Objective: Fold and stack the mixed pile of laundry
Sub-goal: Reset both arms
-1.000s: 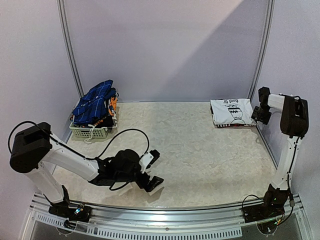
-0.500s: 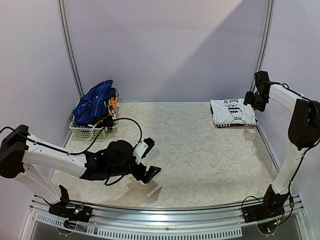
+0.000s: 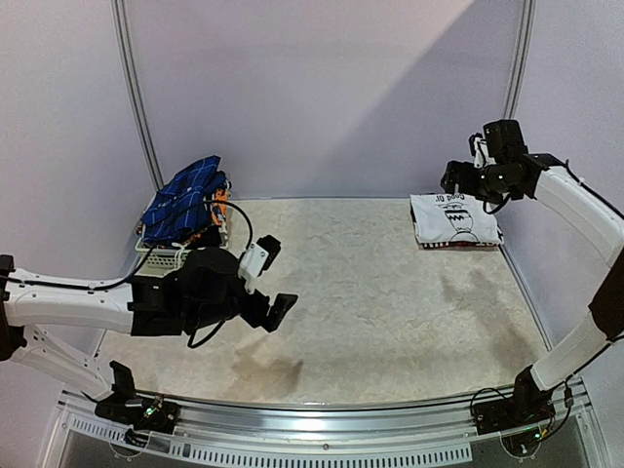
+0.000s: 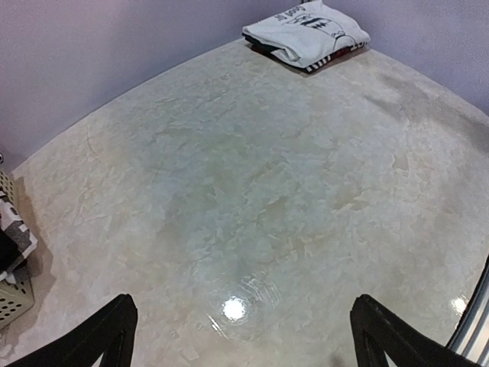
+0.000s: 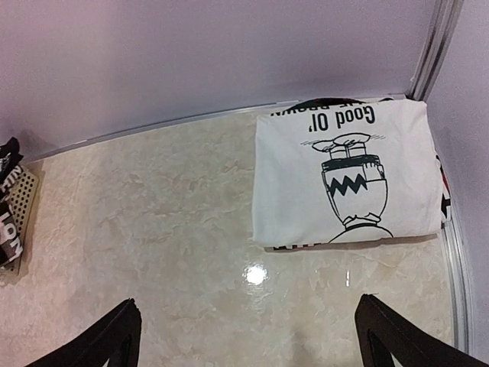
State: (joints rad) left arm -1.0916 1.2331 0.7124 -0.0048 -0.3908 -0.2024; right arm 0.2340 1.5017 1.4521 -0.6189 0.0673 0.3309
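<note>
The mixed laundry pile (image 3: 185, 203) is heaped in a white lattice basket (image 3: 172, 258) at the back left, with a blue checked cloth on top. A folded white T-shirt (image 3: 453, 217) with a cartoon print lies at the back right on a darker folded garment whose patterned edge (image 5: 306, 246) peeks out below it. My right gripper (image 3: 460, 177) hovers open above the stack's left end; in the right wrist view the T-shirt (image 5: 344, 176) lies ahead of the empty right gripper (image 5: 248, 336). My left gripper (image 3: 275, 281) hangs open and empty over the table's left middle.
The pale marbled tabletop (image 4: 252, 191) stretches between basket and stack. In the left wrist view the folded stack (image 4: 306, 34) is far ahead and the basket's corner (image 4: 11, 302) sits at the left edge. A metal frame post (image 3: 512, 88) rises behind the right arm.
The right gripper rose from the stack's right side, swung left above it and opened wider. The left arm lifted and moved back toward the basket, still open.
</note>
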